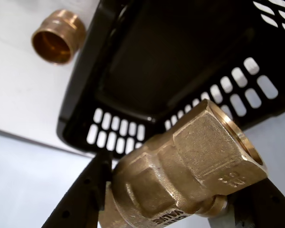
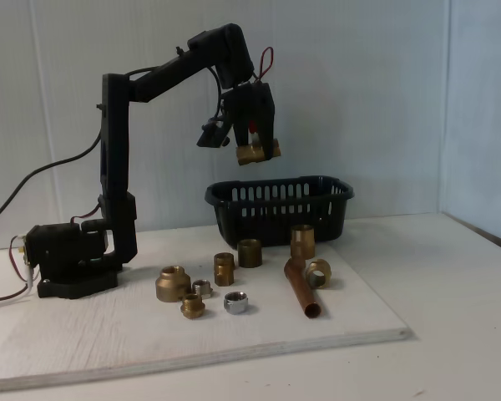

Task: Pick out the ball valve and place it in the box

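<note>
My gripper (image 2: 257, 152) is shut on the ball valve (image 2: 252, 153), held high in the air above the left part of the box (image 2: 280, 207) in the fixed view. A bit of the valve's red handle shows between the fingers there. In the wrist view the brass valve body (image 1: 190, 166) with its hexagonal end fills the lower right, clamped between the dark fingers (image 1: 85, 194). Behind it lies the black slotted box (image 1: 171, 71), its inside bare.
Several brass fittings (image 2: 174, 282) and a silver nut (image 2: 235, 302) lie on the white board in front of the box, beside a copper tube (image 2: 301, 288). One brass coupling (image 1: 57, 37) sits just outside the box's rim. The arm's base (image 2: 71, 259) stands at the left.
</note>
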Controlling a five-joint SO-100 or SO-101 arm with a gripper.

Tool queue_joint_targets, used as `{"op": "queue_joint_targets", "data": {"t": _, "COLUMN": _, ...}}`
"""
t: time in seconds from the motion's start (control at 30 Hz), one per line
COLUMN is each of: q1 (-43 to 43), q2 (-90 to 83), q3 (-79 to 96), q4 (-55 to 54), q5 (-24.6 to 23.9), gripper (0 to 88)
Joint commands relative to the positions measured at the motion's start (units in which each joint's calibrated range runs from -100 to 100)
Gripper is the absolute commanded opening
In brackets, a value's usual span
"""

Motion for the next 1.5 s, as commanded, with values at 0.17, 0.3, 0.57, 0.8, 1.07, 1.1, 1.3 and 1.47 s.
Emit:
{"op": "queue_joint_targets", "data": {"t": 0.17, "q1": -0.04, "q2": 0.77, "q3": -1.23, "q4": -2.33, "q5": -0.27, "gripper": 0.9}}
{"op": "queue_joint_targets", "data": {"t": 0.3, "q1": -0.19, "q2": 3.06, "q3": -1.14, "q4": -2.5, "q5": -0.27, "gripper": 0.9}}
{"op": "queue_joint_targets", "data": {"t": 0.57, "q1": 0.11, "q2": 8.06, "q3": -1.23, "q4": -2.59, "q5": -0.02, "gripper": 0.9}}
{"op": "queue_joint_targets", "data": {"t": 0.8, "q1": 0.26, "q2": 13.15, "q3": -1.41, "q4": -2.59, "q5": -0.02, "gripper": 0.9}}
{"op": "queue_joint_targets", "data": {"t": 1.07, "q1": 0.26, "q2": 17.73, "q3": -1.95, "q4": -2.76, "q5": -0.07, "gripper": 0.9}}
{"op": "queue_joint_targets", "data": {"t": 1.1, "q1": 0.26, "q2": 18.06, "q3": -1.95, "q4": -3.62, "q5": -0.22, "gripper": 0.9}}
{"op": "queue_joint_targets", "data": {"t": 1.3, "q1": 1.58, "q2": 20.18, "q3": -1.68, "q4": -9.13, "q5": -0.02, "gripper": 0.9}}
{"op": "queue_joint_targets", "data": {"t": 1.47, "q1": 1.66, "q2": 21.63, "q3": -1.95, "q4": -11.45, "q5": -0.02, "gripper": 0.9}}
